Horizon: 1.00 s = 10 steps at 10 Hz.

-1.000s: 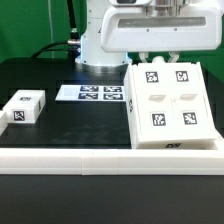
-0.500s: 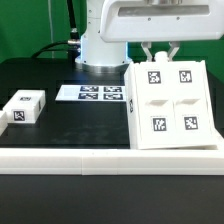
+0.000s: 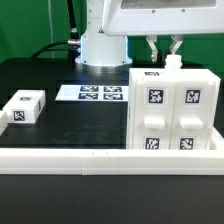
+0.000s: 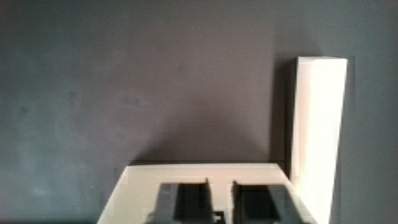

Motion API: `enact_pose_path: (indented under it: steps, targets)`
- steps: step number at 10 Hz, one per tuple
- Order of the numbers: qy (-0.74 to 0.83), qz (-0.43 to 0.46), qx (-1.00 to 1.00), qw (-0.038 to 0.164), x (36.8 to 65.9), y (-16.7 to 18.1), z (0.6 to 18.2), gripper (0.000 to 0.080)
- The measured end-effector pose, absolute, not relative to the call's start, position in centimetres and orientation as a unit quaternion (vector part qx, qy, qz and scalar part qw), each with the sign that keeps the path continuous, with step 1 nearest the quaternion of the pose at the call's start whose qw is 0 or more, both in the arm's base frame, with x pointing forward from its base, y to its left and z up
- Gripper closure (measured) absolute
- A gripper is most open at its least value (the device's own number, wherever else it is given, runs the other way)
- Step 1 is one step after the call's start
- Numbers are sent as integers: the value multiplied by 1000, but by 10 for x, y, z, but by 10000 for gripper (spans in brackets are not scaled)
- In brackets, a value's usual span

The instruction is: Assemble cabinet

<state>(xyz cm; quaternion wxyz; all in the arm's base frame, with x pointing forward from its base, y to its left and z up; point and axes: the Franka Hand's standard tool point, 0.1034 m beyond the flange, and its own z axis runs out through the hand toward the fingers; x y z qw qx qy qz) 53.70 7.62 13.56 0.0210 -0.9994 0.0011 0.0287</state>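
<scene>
Exterior view first: the cabinet (image 3: 172,112) is standing upright at three o'clock of the picture, its base resting on the black table (image 3: 80,125) and its front facing the camera. That face is showing two tall tagged panels (image 3: 157,98), side by side, each carrying two small black-and-white squares. Right above it, at about one o'clock, the gripper (image 3: 165,55) is hanging over the cabinet's top edge, its two fingers (image 3: 152,45) nearly shut with nothing caught between them; whether a tip is brushing the top edge is too close to call. Behind, at twelve o'clock, the arm's white base (image 3: 100,45) is rising off the table. The marker board (image 3: 92,93) is lying flat near the centre, just beside the cabinet at its nine o'clock side, and well apart from both, out at nine o'clock, a small white block (image 3: 25,107) with tags is sitting alone. A long white rail (image 3: 70,158) is running across the front at six o'clock, with the cabinet's foot just behind it. Over to the wrist view: the camera is looking at dark table surface (image 4: 143,90), a narrow white upright edge (image 4: 317,115) and the cabinet's white top beside it; the grey shapes over the top are the gripper's fingers.
</scene>
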Motion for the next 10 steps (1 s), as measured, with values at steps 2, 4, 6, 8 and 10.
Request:
enact_pose_path:
  steps: [2, 4, 6, 8, 10]
  targets:
    - [1, 30, -999, 21, 536, 77, 135, 756]
    - [1, 29, -999, 21, 536, 77, 135, 483]
    - [1, 30, -999, 21, 536, 77, 134, 283]
    - [1, 30, -999, 21, 536, 77, 134, 26]
    - [19, 27, -999, 17, 511, 82, 132, 1]
